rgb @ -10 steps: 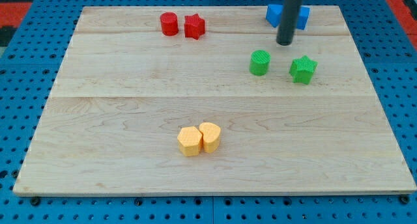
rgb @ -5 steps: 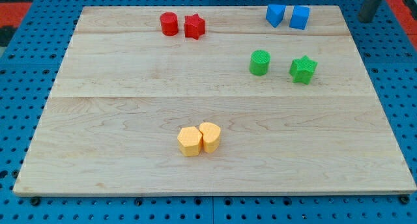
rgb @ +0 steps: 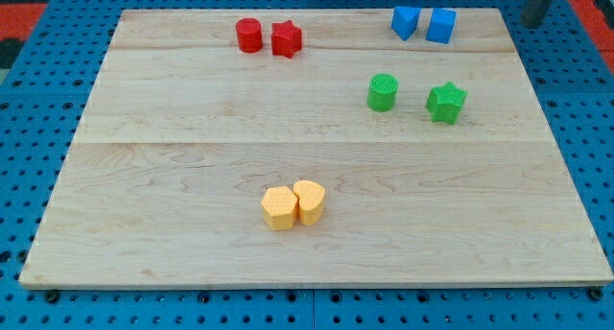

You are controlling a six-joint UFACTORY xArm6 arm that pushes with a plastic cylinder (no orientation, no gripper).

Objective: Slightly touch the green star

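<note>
Jaws none (bare rod), my tip [rgb: 531, 23] off-board at top right, well apart from green star [rgb: 446, 102].

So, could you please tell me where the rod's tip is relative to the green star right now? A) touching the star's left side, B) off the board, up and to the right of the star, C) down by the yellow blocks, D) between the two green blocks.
B: my tip sits past the wooden board's top right corner, well apart from the green star.
</note>
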